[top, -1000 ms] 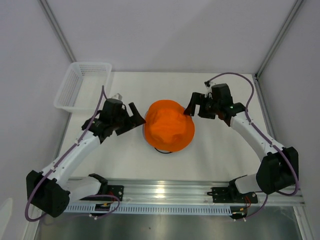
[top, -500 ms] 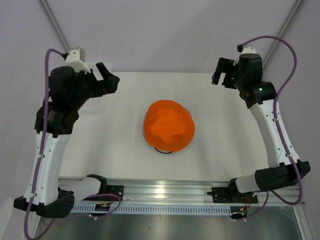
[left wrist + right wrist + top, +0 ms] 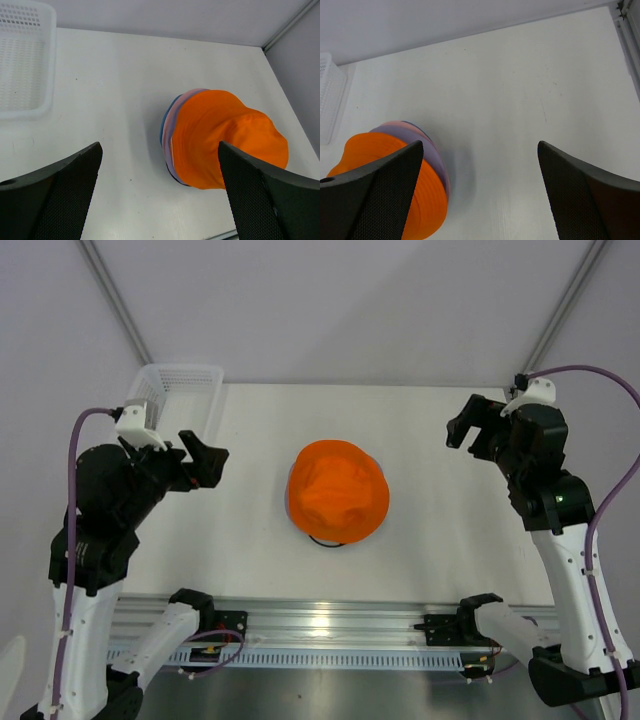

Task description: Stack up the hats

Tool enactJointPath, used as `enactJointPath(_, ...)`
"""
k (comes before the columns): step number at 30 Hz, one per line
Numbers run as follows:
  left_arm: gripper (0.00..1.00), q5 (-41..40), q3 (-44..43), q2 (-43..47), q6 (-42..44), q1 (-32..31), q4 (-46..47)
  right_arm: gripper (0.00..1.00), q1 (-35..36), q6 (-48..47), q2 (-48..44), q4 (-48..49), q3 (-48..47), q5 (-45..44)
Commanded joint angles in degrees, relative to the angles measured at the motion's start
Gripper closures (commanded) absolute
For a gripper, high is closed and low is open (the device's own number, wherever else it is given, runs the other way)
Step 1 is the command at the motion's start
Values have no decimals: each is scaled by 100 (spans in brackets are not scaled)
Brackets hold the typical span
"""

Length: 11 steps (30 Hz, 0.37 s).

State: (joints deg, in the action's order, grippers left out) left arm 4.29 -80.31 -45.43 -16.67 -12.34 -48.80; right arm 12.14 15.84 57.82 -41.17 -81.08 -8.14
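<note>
The orange hat point(image 3: 338, 490) sits on top of a pile of hats at the table's middle. In the left wrist view the orange hat point(image 3: 227, 137) covers the pile, and thin blue, pink and lavender brims point(image 3: 167, 132) show at its left side. The right wrist view shows the orange hat point(image 3: 370, 147) over a lavender brim point(image 3: 431, 147). My left gripper point(image 3: 205, 462) is open and empty, raised to the left of the pile. My right gripper point(image 3: 465, 430) is open and empty, raised at the far right.
A white mesh basket point(image 3: 170, 390) stands at the back left corner, partly behind my left arm; it also shows in the left wrist view point(image 3: 20, 60). A thin dark hat brim peeks out under the pile's near edge. Metal frame posts run along the walls.
Both grippers have pulled away from the orange hat's sides and risen, swinging out toward the far corners and then partly back. The hat pile has not moved.
</note>
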Motion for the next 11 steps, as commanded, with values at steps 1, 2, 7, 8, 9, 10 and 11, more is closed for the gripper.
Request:
enactJointPath(1,1,177,112,166,-56,56,125,0,8,130,-122,153,241,-21)
enactJointPath(2,0,151,104,166,-65,56,99,1,-1,130,-131,127,259,-21)
enactJointPath(7,0,37,104,140,-126,56,81,0,8,236,-26,-14,128,-3)
enactJointPath(8,1,-59,112,148,-170,56,98,0,8,236,-17,3,119,84)
enactJointPath(9,1,-173,95,166,-205,56,107,1,8,210,-8,38,110,224)
enactJointPath(10,1,-314,112,210,-232,56,125,0,-1,201,1,21,58,234)
enactJointPath(11,1,-333,121,245,-232,56,186,1,7,218,18,-5,14,217)
